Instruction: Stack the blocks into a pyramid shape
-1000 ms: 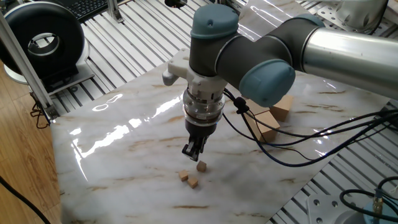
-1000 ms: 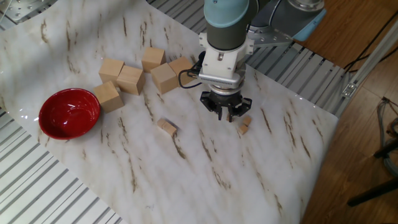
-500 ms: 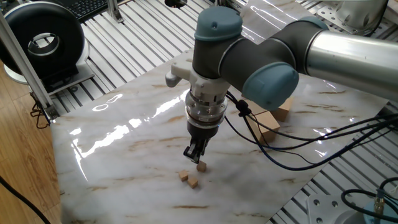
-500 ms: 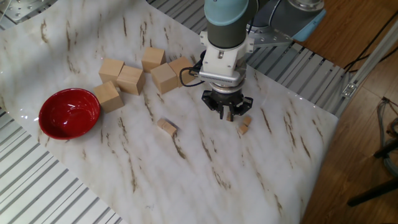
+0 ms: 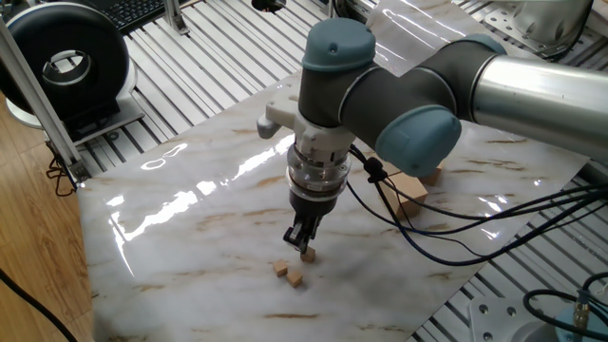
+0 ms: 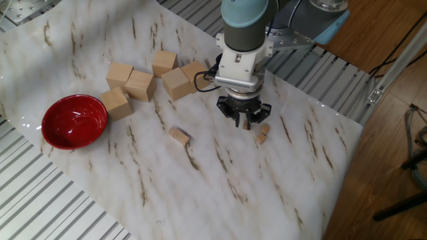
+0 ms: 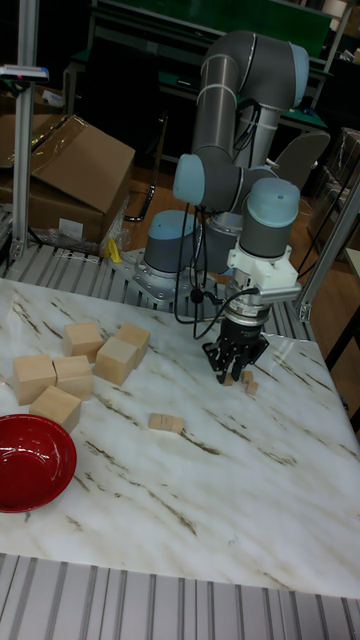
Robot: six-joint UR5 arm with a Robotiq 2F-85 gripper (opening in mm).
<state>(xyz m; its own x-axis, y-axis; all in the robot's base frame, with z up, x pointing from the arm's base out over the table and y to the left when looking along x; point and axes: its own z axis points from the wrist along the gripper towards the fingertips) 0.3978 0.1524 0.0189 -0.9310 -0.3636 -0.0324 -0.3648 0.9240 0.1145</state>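
Our gripper hangs low over the tiny cubes; we cannot tell what the partly open jaws hold. Descend squarely, close gently on one cube.

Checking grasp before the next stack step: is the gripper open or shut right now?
Partly open, more shut than open. The gripper points straight down with its tips close together over the tiny blocks.

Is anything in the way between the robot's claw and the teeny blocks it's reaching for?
Nothing visible is. The gripper hangs right over one of the tiny cubes, with two more lying close by on bare marble. The large wooden blocks and the red bowl sit well off to the side.
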